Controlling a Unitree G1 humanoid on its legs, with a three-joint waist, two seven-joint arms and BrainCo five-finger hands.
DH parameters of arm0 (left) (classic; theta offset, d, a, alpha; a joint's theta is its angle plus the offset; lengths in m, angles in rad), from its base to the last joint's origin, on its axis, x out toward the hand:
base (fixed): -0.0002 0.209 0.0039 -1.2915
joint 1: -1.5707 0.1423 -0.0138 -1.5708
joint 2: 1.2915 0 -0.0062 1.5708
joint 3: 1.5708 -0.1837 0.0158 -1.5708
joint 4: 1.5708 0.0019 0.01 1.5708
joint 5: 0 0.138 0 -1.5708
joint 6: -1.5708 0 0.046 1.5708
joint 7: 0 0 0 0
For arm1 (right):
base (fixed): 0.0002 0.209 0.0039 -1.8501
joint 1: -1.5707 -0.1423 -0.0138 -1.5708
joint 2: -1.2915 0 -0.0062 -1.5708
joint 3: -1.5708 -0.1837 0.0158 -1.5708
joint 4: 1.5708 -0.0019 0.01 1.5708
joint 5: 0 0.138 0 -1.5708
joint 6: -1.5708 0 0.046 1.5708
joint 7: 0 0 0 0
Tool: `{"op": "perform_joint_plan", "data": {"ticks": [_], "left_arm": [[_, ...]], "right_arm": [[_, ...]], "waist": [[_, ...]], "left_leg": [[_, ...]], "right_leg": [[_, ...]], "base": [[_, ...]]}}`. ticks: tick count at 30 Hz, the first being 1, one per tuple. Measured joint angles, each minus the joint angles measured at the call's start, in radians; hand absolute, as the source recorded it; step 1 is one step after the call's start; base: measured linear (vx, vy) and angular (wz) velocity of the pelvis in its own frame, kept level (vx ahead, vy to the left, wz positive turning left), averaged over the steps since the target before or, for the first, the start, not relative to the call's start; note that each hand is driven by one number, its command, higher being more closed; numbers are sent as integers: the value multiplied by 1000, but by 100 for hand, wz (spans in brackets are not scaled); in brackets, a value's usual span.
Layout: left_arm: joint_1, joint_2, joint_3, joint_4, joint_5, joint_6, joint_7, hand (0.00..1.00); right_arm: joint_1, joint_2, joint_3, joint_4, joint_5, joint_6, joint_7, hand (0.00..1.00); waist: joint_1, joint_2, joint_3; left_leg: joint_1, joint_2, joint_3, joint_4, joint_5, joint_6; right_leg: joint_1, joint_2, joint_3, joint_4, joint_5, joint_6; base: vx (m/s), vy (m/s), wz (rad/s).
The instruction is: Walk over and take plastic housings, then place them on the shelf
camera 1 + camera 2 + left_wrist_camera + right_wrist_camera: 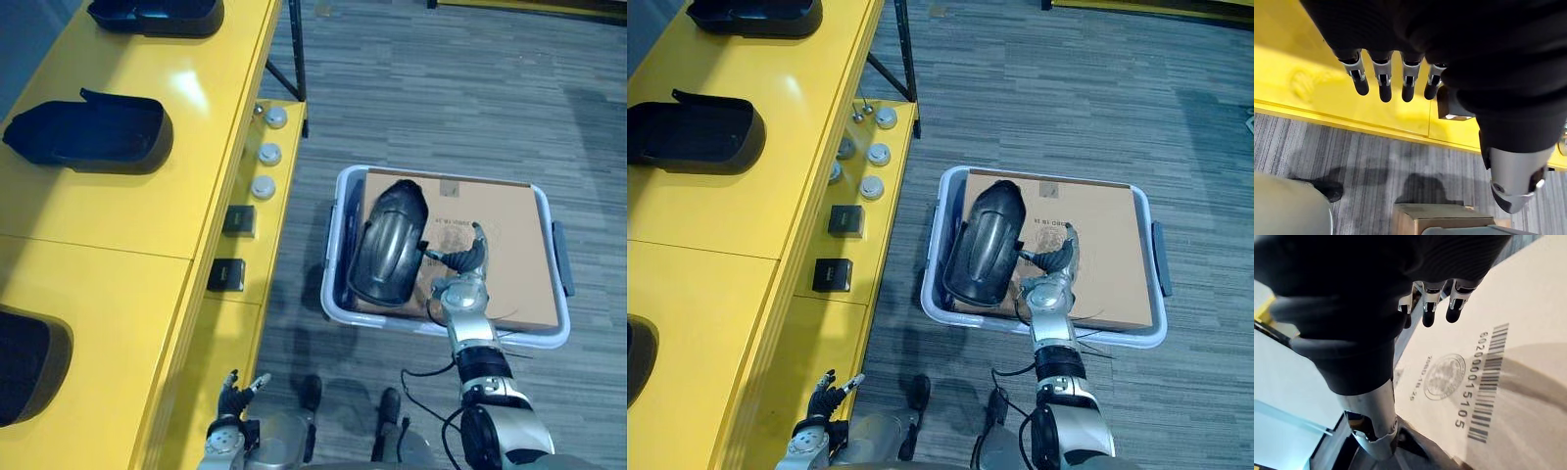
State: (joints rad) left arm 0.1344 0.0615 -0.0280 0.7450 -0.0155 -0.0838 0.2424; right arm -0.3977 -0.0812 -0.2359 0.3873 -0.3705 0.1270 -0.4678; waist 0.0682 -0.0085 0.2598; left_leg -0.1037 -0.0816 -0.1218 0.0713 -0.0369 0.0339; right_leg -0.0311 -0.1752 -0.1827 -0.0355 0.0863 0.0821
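Cardboard point(495, 240) and one black housing point(385, 250) lie in the bin point(534, 340)

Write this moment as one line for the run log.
phase: reach | right hand: open, over cardboard, beside housing in bin | left hand: open, low by shelf

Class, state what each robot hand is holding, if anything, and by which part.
Nothing. The right hand is open above the cardboard beside the housing; the left hand is open by the shelf.
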Motion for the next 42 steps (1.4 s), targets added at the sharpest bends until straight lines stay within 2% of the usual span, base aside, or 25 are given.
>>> {"op": "perform_joint_plan", "data": {"ticks": [5,9,19,27,29,33,36,37,39,42], "left_arm": [[1,1,-1,-1,1,2,0,0],[1,3,-1,0,8,3,-1,0],[1,13,0,4,9,8,-1,0],[1,22,-1,7,9,-2,0,0],[-5,20,-1,6,8,-10,0,0],[-8,20,-1,6,6,-14,2,0],[-25,21,-1,6,2,-14,5,0],[-31,22,0,6,-8,-14,7,0],[-45,26,0,5,-16,-15,13,0],[-53,33,0,6,-23,-15,22,0]], "right_arm": [[44,29,11,-86,-3,-7,-13,0],[68,41,50,-102,-3,-32,-8,0],[90,58,96,-80,-7,-37,16,0],[28,62,96,128,0,-31,18,0],[-25,54,93,184,9,-31,16,0],[-97,50,89,279,27,-30,16,0],[-159,28,86,351,48,-30,15,0],[-190,26,85,380,52,-29,14,100],[-238,18,67,426,70,-30,13,100],[-283,-1,51,465,93,-30,11,100]], "waist": [[1,-2,-1],[0,-3,-2],[2,-17,-18],[7,-25,-23],[27,-25,-23],[36,-26,-21],[56,-26,-10],[55,-27,2],[56,-29,34],[56,-31,48]], "left_leg": [[3,-1,2,-1,4,1],[9,1,2,-16,12,-11],[10,1,-18,-54,43,-11],[-25,-9,-45,-35,45,-8],[-52,-8,-45,-25,45,-8],[-65,-7,-57,-18,48,-11],[-89,-6,-59,-19,56,-10],[-99,-6,-65,-20,61,-11],[-100,-4,-66,-20,63,-14],[-113,-2,-64,-21,68,-17]], "right_leg": [[1,-2,4,0,-15,22],[1,0,5,0,-29,35],[-6,4,-8,0,-30,35],[-18,-1,-27,1,-29,33],[-42,1,-29,1,-24,27],[-48,5,-37,1,-15,16],[-71,4,-37,3,-11,14],[-81,4,-39,9,-11,14],[-84,4,-39,17,-11,14],[-100,7,-34,18,-2,2]], "base": [[-94,-36,-5],[-88,-52,-2],[-29,-11,5],[1,14,12],[-41,4,2],[-48,5,7],[-63,12,4],[-77,2,11],[-92,10,6],[-55,16,-4]]}}
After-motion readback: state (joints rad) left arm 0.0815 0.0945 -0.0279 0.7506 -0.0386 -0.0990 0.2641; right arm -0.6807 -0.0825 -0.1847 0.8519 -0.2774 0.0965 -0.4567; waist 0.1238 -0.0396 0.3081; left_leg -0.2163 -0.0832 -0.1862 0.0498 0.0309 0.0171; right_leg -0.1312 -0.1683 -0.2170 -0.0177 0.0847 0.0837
